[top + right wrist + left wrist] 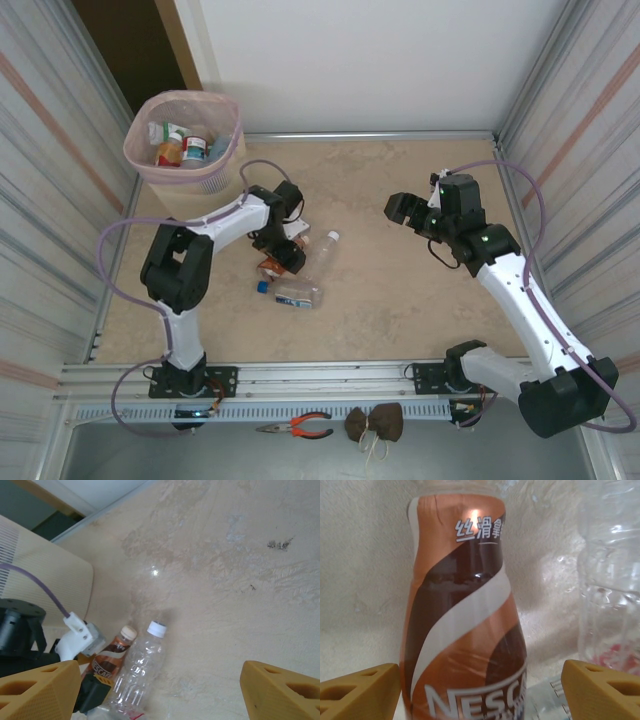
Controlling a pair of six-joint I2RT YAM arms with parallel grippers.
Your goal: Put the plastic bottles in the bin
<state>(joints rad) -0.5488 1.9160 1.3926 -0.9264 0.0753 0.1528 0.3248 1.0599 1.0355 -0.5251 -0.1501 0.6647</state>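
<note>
While several bottles (pixel 180 145) lie in the bin (pixel 133 152) at the tabletop's (pixel 400 310) far-left corner, three wait left of centre; left fingers (pixel 360 690) wide around the coffee bottle (pixel 465 630); right fingers (pixel 280 690) wide, empty.

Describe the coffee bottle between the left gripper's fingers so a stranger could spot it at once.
Start at the beige bin in the far left corner; in front of it the left gripper reaches down. The coffee bottle sits between its open fingers. Unlike the clear bottle beside it, it wears an orange, brown and white Nescafe sleeve and a tan cap.
</note>
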